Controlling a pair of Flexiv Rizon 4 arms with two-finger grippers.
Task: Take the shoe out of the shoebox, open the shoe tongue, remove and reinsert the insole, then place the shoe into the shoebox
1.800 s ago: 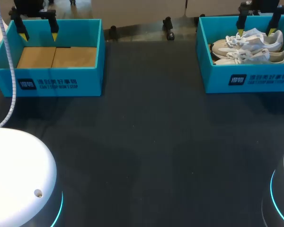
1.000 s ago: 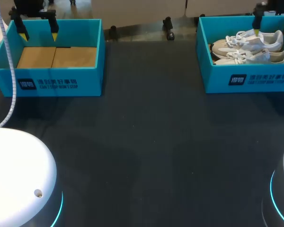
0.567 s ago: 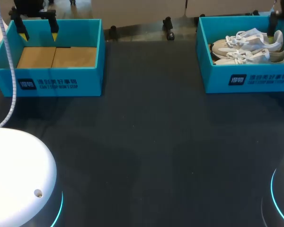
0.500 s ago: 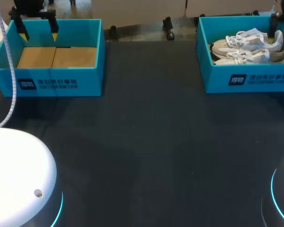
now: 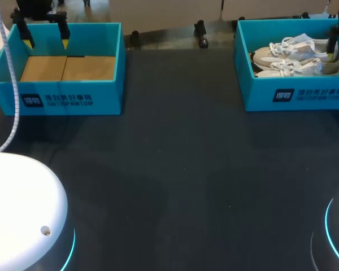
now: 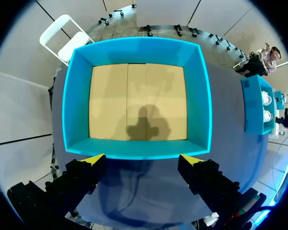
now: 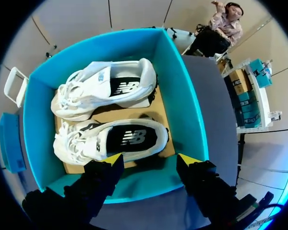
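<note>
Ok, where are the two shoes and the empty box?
Near shoe (image 7: 127,138): right wrist view, on its insole.
Far shoe (image 7: 127,87): right wrist view, on its insole.
Empty box (image 6: 137,103): left wrist view, on its bare floor.

on the front wall of the left box stands the left mark: a dark square with white characters, then a line of dark characters with a smaller line of latin capitals under it. the right box bears the right mark of the same make on its front wall. in my right wrist view the far shoe has a white logo on its black far insole, and a small bluish sign on its tongue, too small to read. the near shoe shows the same white logo on its near insole.
</note>
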